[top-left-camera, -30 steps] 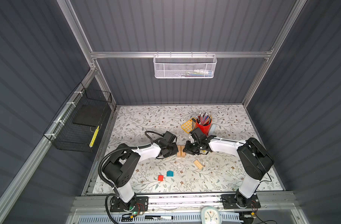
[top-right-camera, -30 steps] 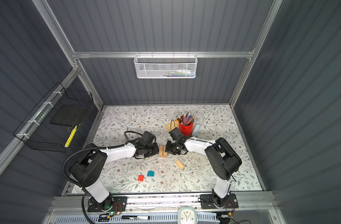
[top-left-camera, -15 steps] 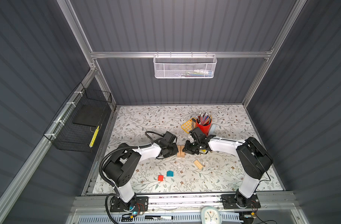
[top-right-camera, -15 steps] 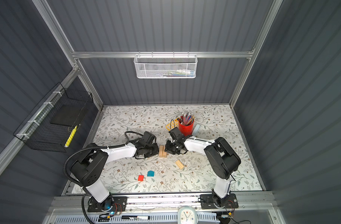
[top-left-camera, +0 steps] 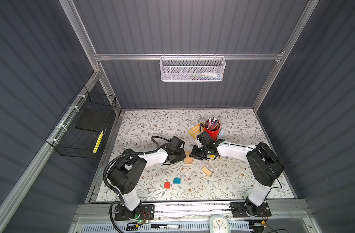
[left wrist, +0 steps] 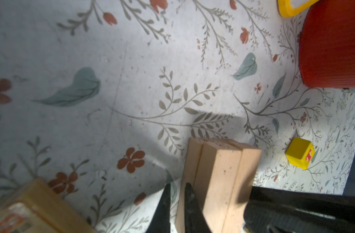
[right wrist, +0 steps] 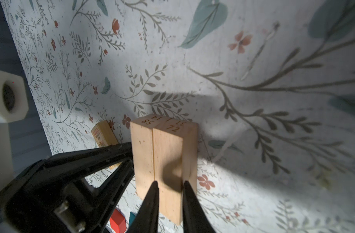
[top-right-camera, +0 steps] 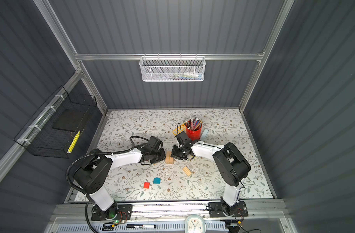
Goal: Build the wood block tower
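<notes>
1. Not much moved in the last second. Both your arms stayed at the wood block tower [top-left-camera: 188, 160]. It sat low in the middle of the flowery mat [top-left-camera: 152, 121], nearer than the red pencil cup [top-left-camera: 212, 132].
2. Your left gripper [left wrist: 177, 188] was closed, with nothing inside it. Its fingers leaned on the left side of the tower.
3. Your right gripper [right wrist: 169, 187] was at the tower's right side. Its fingers were pulled in close, with only a small gap. The tips sat at the side of the planks. I could not tell if they pinched a plank or only touched it.
4. The tower was just a few tan planks packed tight together. I could not count the layers.
5. The other blocks lay where they had been a second ago.
   - The loose tan wood [top-left-camera: 206, 171] was near and to the right of the tower.
   - The yellow cube [left wrist: 298, 155] sat just to the right of it.
   - The red cube [top-left-camera: 167, 185] and the teal house block [top-left-camera: 176, 180] lay side by side, near and a little to the left, well apart from the tower.
6. I think you were pushing the planks straight from two sides, not adding a new one. So the tower did not grow. The loose wood and the three colored blocks still had to go on.
7. Letting go would need care, because a bump could knock the planks crooked.
</notes>
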